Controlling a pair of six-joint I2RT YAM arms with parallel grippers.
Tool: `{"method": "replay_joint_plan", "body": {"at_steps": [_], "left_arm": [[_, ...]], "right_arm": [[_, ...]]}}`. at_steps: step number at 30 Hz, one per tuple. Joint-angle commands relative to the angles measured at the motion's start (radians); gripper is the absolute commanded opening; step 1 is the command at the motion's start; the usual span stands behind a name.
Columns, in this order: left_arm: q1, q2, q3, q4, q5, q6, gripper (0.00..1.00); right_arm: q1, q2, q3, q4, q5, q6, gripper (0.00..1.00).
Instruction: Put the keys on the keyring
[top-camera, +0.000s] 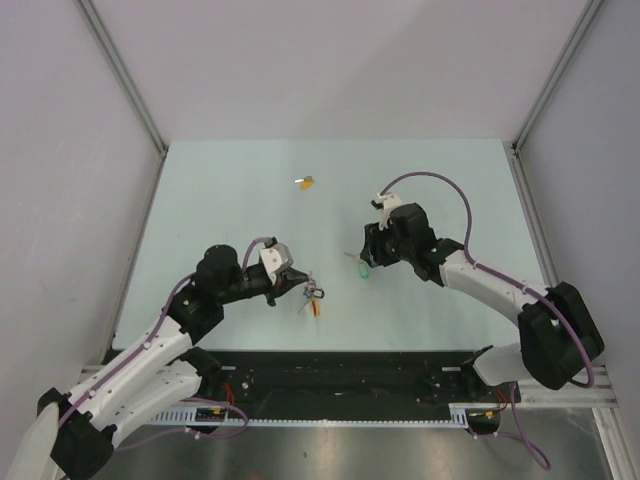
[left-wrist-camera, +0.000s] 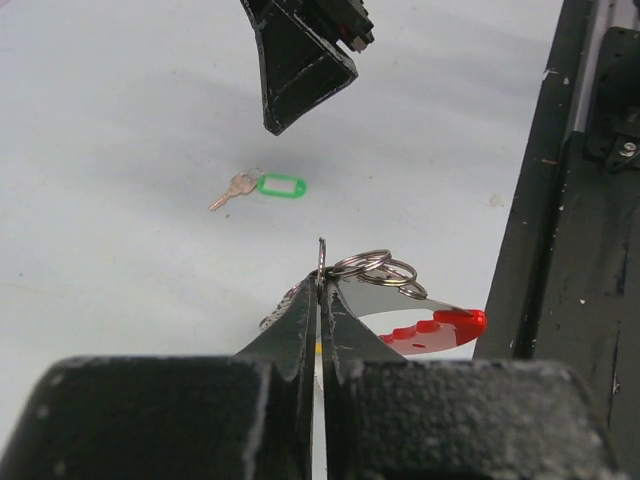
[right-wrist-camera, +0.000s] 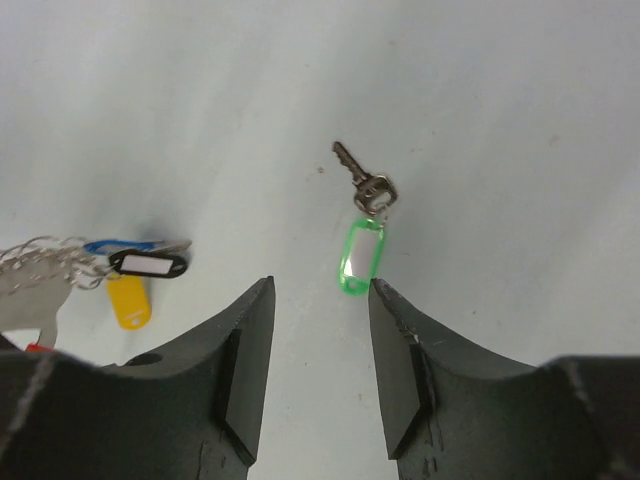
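Note:
My left gripper (left-wrist-camera: 321, 287) is shut on a thin metal ring of the keyring (left-wrist-camera: 376, 268), whose red curved band (left-wrist-camera: 440, 328) hangs to the right. In the top view the keyring (top-camera: 314, 296) hangs from the left gripper (top-camera: 296, 281). A green-headed key (right-wrist-camera: 361, 252) lies flat on the table, just ahead of my open right gripper (right-wrist-camera: 320, 285), touching neither finger. The same green key (left-wrist-camera: 268, 187) shows beyond the left fingers, and in the top view (top-camera: 364, 270) under the right gripper (top-camera: 368, 256). A yellow-headed key (top-camera: 306, 182) lies alone farther back.
A black rail (left-wrist-camera: 565, 250) runs along the table's near edge, close to the keyring. Grey walls and metal posts (top-camera: 125, 75) enclose the pale table (top-camera: 220, 190). The right arm's finger (left-wrist-camera: 300, 60) hangs above the green key in the left wrist view.

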Motion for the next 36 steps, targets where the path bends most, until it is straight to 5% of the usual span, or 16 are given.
{"method": "replay_joint_plan", "body": {"at_steps": [1, 8, 18, 36], "left_arm": [[0.004, -0.014, 0.011, -0.004, -0.054, -0.013, 0.0], [0.004, 0.006, 0.03, -0.027, -0.087, -0.023, 0.0], [0.004, 0.013, 0.034, -0.03, -0.087, -0.023, 0.0], [0.005, 0.03, 0.051, -0.053, -0.081, -0.013, 0.01]], "right_arm": [[-0.009, 0.075, -0.011, 0.09, 0.106, 0.203, 0.45], [-0.021, 0.187, -0.04, 0.216, 0.131, 0.342, 0.31], [-0.09, 0.276, -0.007, 0.222, 0.025, 0.326, 0.29], [-0.164, 0.442, 0.294, -0.246, -0.136, 0.138, 0.28]]}}
